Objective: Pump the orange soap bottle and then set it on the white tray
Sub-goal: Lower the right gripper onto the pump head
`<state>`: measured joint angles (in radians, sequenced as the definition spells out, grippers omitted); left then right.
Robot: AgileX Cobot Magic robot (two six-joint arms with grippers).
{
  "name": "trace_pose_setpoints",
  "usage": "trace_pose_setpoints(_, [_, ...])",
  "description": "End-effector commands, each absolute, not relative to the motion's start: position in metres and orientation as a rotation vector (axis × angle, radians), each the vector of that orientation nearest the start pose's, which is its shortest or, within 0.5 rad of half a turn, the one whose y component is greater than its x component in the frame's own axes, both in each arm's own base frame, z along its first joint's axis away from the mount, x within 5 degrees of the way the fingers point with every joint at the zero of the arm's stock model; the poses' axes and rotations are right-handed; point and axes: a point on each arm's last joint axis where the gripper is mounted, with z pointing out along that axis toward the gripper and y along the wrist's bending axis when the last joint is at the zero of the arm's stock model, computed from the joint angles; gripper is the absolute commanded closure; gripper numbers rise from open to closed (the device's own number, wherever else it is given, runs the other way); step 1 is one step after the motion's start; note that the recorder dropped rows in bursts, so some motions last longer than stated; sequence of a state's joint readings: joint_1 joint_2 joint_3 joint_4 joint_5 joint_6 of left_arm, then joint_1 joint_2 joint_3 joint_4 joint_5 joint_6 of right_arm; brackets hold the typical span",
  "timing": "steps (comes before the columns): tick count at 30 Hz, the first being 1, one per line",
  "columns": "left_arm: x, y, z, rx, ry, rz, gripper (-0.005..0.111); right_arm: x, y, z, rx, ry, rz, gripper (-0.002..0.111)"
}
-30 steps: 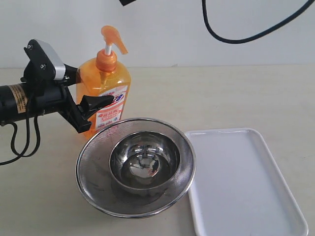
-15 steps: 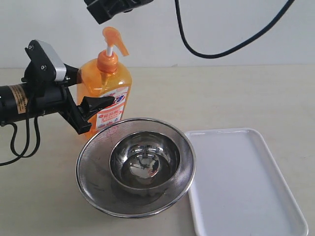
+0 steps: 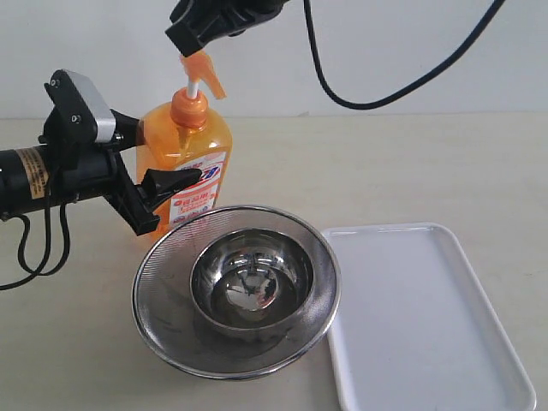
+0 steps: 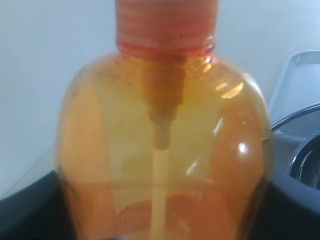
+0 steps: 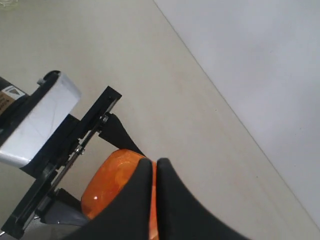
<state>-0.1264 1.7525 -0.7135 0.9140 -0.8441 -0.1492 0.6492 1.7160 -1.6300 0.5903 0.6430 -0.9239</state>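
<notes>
Black left fingers (image 3: 171,181) seemingly grip orange soap bottle (image 3: 181,137).

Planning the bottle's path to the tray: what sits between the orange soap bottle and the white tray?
The exterior view shows a round steel mesh strainer holding a steel bowl between the orange soap bottle and the white tray.
</notes>
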Motion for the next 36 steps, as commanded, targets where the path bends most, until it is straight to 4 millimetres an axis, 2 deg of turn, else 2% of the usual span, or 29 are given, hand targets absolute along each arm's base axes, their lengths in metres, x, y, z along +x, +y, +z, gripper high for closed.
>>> trace_pose_setpoints(1, [0.312,-0.097,0.189,0.98,1.483,-0.334,0.102,0.306,0.27,0.367,-1.252,1.74,0.492,0.108])
trace_pose_setpoints(14, [0.312,-0.097,0.189,0.98,1.483,-0.334,0.102,0.308,0.266,0.36,-1.27,1.813,0.442,0.108])
trace_pose_setpoints(24, [0.312,-0.096,0.188,0.946,1.514,-0.365,0.102,0.308,0.268,0.347,-1.304,1.884,0.471,0.108])
trace_pose_setpoints(36, [0.312,-0.096,0.188,0.949,1.512,-0.362,0.102,0.306,0.269,0.346,-1.31,1.908,0.5,0.108])
